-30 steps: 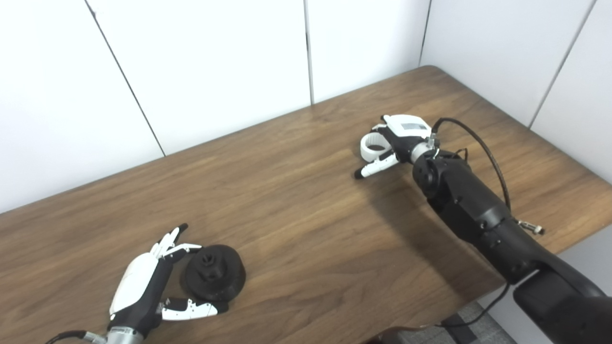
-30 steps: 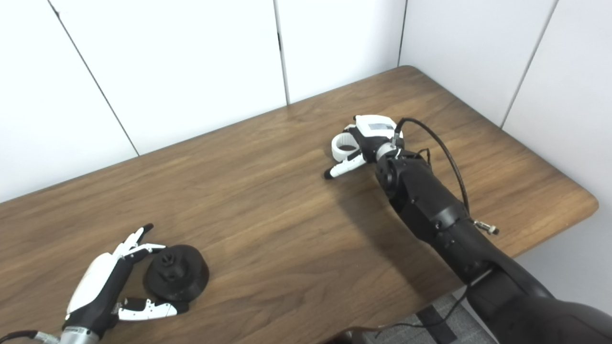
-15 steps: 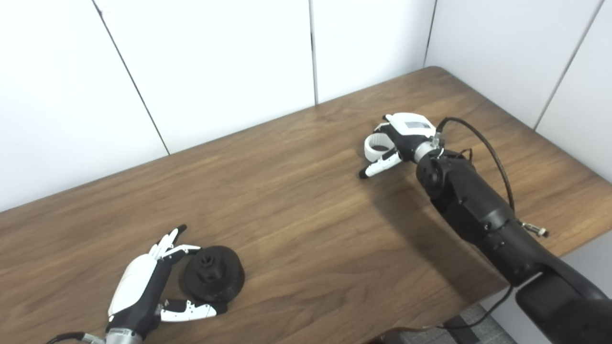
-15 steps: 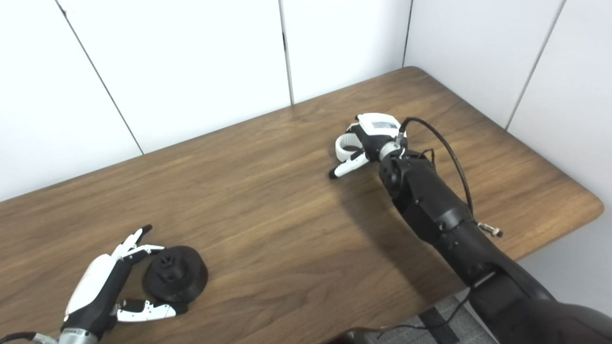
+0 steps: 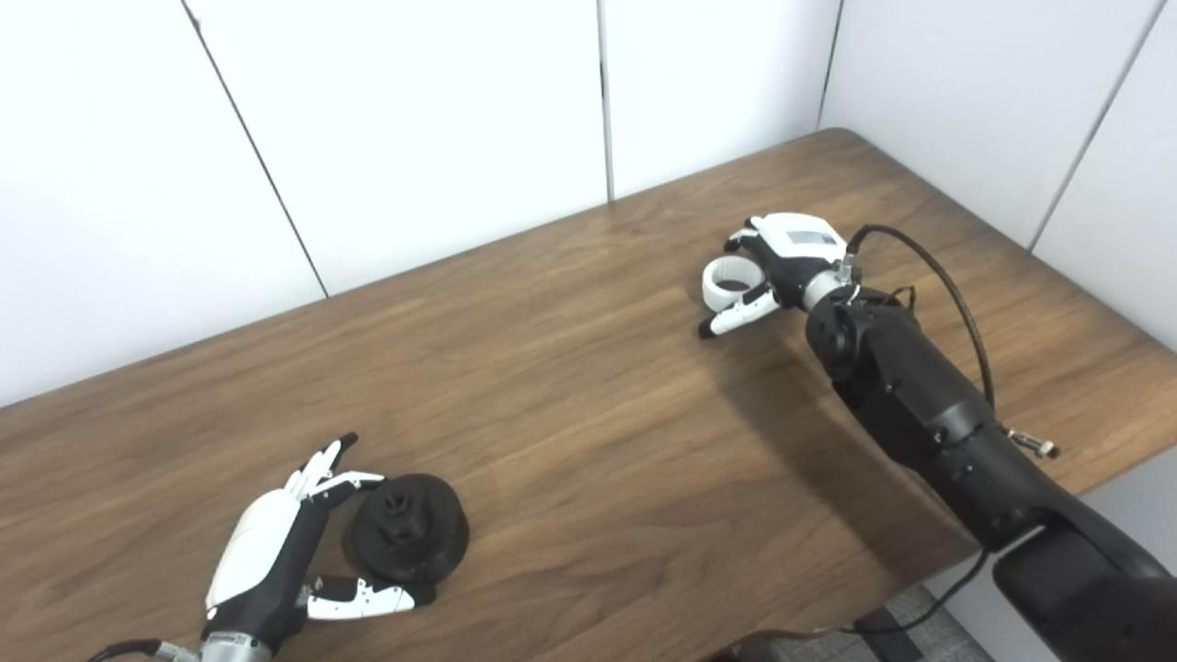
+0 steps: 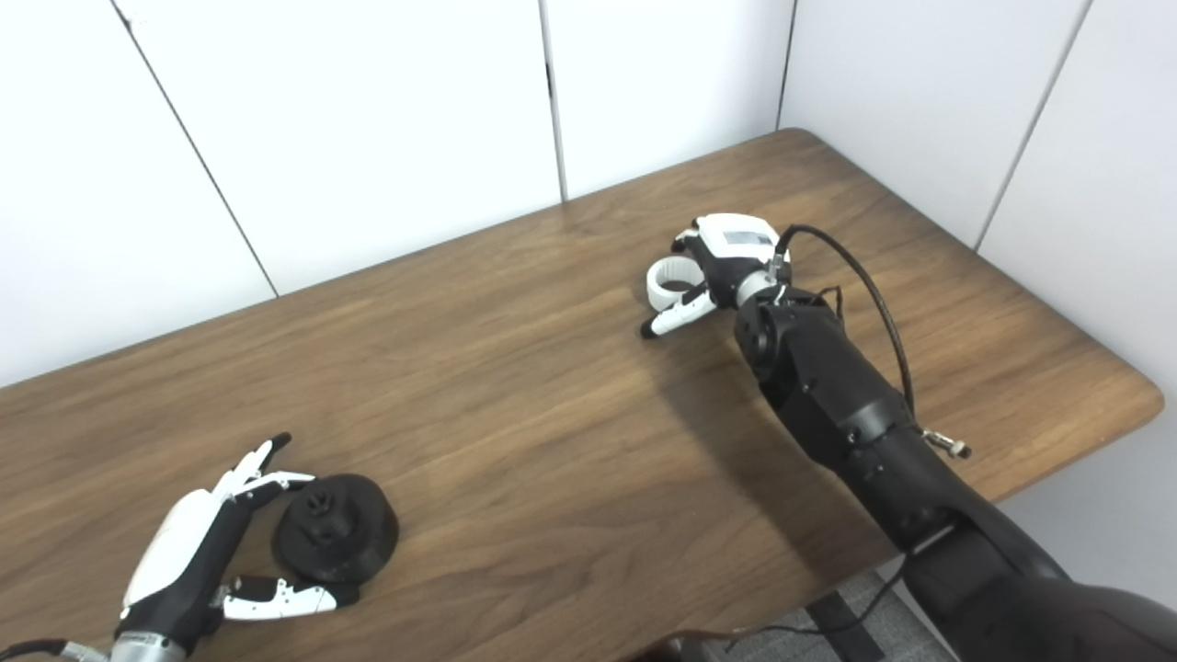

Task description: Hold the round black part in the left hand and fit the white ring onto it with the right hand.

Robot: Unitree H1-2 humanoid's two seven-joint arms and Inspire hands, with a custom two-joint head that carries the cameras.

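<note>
Resting on the brown wooden table in the left eye view, the round black plastic part is lying near the front left edge, and the left hand is cupping it loosely, fingers spread at its far side and thumb just below it, holding it between them. Sitting far off toward the back right, the white plastic ring is lying flat beside the right hand. Showing the same ring in the right eye view, the right hand's fingers are open beside it, not gripping it.
</note>
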